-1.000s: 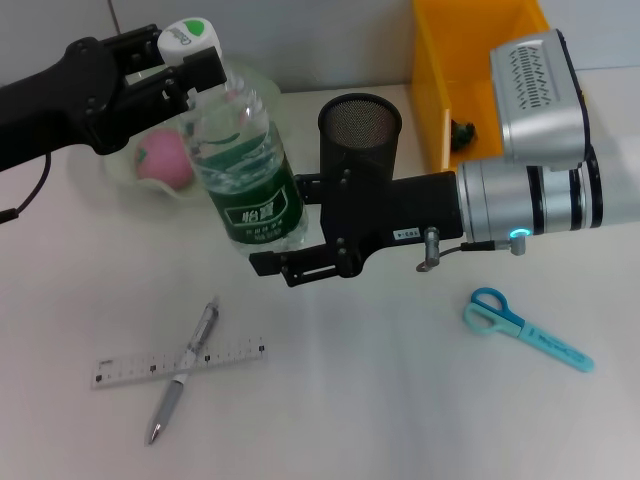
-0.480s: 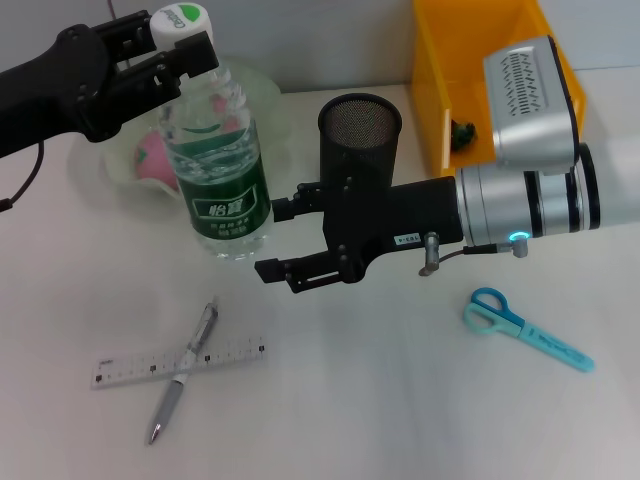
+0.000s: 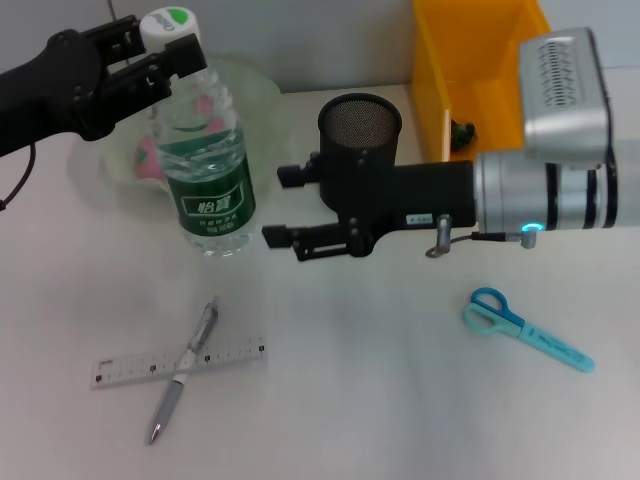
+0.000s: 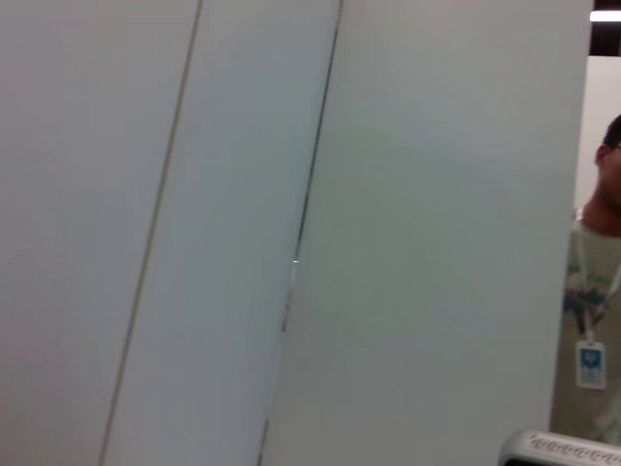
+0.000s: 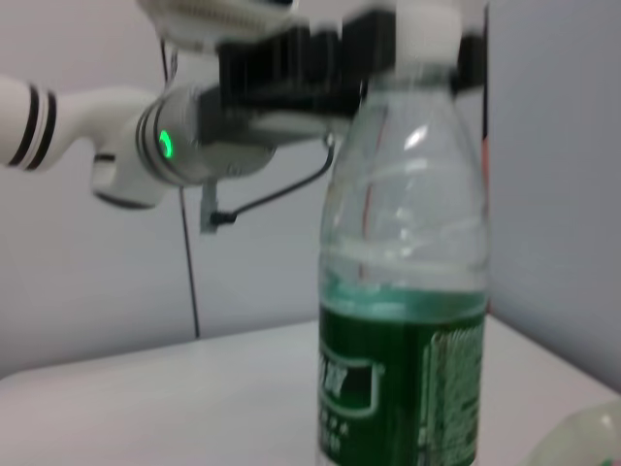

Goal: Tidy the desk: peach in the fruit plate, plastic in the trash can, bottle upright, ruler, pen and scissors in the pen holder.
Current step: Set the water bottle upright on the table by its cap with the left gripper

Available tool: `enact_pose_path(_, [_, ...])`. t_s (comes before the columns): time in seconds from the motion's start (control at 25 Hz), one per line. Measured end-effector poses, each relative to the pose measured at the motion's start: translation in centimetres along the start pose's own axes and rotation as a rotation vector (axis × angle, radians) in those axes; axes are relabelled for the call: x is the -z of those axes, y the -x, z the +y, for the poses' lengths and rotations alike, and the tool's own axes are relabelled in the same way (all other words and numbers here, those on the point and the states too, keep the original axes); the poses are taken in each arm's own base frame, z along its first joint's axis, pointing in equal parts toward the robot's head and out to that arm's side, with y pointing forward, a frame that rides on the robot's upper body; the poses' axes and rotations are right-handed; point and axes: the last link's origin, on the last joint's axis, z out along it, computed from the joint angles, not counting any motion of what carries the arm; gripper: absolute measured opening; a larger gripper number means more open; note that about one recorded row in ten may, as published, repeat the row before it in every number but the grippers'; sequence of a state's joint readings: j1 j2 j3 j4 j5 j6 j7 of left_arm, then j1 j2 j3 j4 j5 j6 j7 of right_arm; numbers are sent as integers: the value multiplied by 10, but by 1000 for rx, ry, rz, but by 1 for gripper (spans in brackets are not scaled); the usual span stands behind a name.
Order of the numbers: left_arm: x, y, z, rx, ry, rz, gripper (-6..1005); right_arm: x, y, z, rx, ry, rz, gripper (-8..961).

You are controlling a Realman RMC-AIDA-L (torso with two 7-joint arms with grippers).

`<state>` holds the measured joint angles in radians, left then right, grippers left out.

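Observation:
A clear water bottle [image 3: 208, 170] with a green label hangs upright over the table in front of the fruit plate [image 3: 255, 92]. My left gripper [image 3: 165, 45] is shut on its white cap, also seen in the right wrist view on the bottle [image 5: 403, 291]. My right gripper [image 3: 285, 206] is open, a little to the right of the bottle and apart from it. The pink peach [image 3: 148, 160] lies in the plate behind the bottle. Ruler [image 3: 230, 353] and pen [image 3: 175, 390] lie crossed at the front left. Blue scissors [image 3: 525, 328] lie at the right. I see no plastic on the table.
The black mesh pen holder [image 3: 360, 120] stands at mid-table, right behind my right wrist. The yellow trash can [image 3: 440, 70] is at the back right with a small dark item [image 3: 462, 130] inside. The left wrist view shows a wall and a person at the right edge.
The bottle went from tilted to upright and shifted left under the left gripper. My right gripper drew back to the right, away from the bottle.

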<state>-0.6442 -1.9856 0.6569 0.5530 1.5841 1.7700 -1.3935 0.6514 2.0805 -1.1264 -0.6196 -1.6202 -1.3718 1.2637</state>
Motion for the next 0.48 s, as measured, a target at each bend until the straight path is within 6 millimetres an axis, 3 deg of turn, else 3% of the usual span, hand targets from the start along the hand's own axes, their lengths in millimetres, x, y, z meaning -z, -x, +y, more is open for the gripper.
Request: enact_pose_path(0.48, [25, 16, -16, -13, -207, -4, 444, 18, -7, -9, -5, -106, -39, 768])
